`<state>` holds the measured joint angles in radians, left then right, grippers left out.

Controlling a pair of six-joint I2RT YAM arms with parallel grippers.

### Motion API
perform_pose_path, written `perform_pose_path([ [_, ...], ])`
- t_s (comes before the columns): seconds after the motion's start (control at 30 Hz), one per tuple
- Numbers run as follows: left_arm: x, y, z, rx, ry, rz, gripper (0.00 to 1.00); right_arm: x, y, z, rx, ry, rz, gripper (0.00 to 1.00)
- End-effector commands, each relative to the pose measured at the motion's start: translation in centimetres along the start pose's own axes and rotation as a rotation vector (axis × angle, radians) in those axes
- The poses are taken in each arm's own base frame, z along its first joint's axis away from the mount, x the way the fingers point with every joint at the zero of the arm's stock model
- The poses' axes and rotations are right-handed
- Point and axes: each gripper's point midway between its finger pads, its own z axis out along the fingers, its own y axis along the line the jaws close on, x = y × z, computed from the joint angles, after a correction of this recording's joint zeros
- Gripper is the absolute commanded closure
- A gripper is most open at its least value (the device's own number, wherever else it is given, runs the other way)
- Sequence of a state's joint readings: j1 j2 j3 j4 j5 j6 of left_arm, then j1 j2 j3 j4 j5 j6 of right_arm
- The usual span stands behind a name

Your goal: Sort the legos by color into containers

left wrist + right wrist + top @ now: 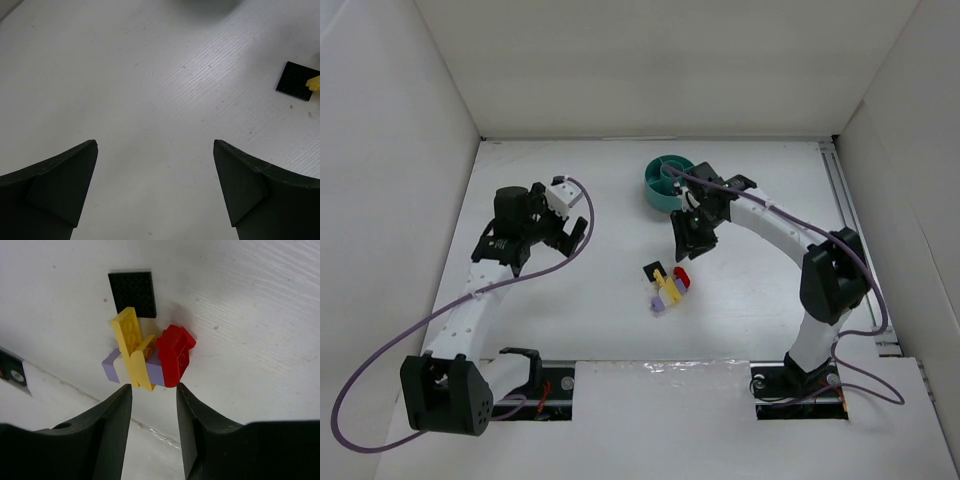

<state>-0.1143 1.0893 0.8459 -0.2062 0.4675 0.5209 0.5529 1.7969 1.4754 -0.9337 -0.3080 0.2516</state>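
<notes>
The teal round plastic dish (653,196) sits upper centre on the white worktop (590,305); the tiny plastic bricks (668,290) cluster below it.

**Little lego pile just past the gripper tips**

The right gripper (153,388) pokes in from the btm of the pic. Its two black fingers (112,425) are a bit apart w/ nothing between them.

Just past the tips sits a small pile of legos on the white table (250,315). A long yellow lego (129,342) leans across a pale purple lego (111,365). A red lego (174,357) touches the purple one on the other side. A flat black lego (132,293) lies at the far end, next to the yellow one's tip.

A dark strip (15,372) shows at the pic's left edge; can't tell what it is.
</notes>
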Motion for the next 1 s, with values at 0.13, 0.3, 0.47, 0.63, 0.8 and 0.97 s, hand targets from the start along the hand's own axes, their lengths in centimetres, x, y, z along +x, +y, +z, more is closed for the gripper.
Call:
perform_pose_path([
  [0.13, -1.0, 0.3, -1.0, -0.042, -0.046, -0.004, 0.00, -3.3, -0.6, -0.4, 0.189, -0.220, 0.179, 0.53],
  [0.3, -1.2, 0.3, -1.3, -0.046, -0.053, 0.012, 0.00, -3.3, -1.0, 1.0, 0.238, -0.223, 0.184, 0.52],
  [0.47, -0.8, 0.2, -1.2, -0.046, -0.052, 0.033, 0.00, -2.8, -0.6, 1.9, 0.242, -0.198, 0.168, 0.45],
  [0.63, -0.6, 0.2, -1.1, -0.046, -0.051, 0.033, 0.00, -1.4, 0.1, 3.0, 0.239, -0.155, 0.124, 0.45],
  [0.8, 0.0, 0.0, -1.1, -0.043, -0.044, 0.050, 0.00, -0.1, -0.1, 4.5, 0.256, -0.105, 0.111, 0.45],
  [0.97, 0.2, -0.1, -1.2, -0.043, -0.043, 0.071, 0.00, 0.9, -0.6, 5.1, 0.281, -0.089, 0.094, 0.46],
])
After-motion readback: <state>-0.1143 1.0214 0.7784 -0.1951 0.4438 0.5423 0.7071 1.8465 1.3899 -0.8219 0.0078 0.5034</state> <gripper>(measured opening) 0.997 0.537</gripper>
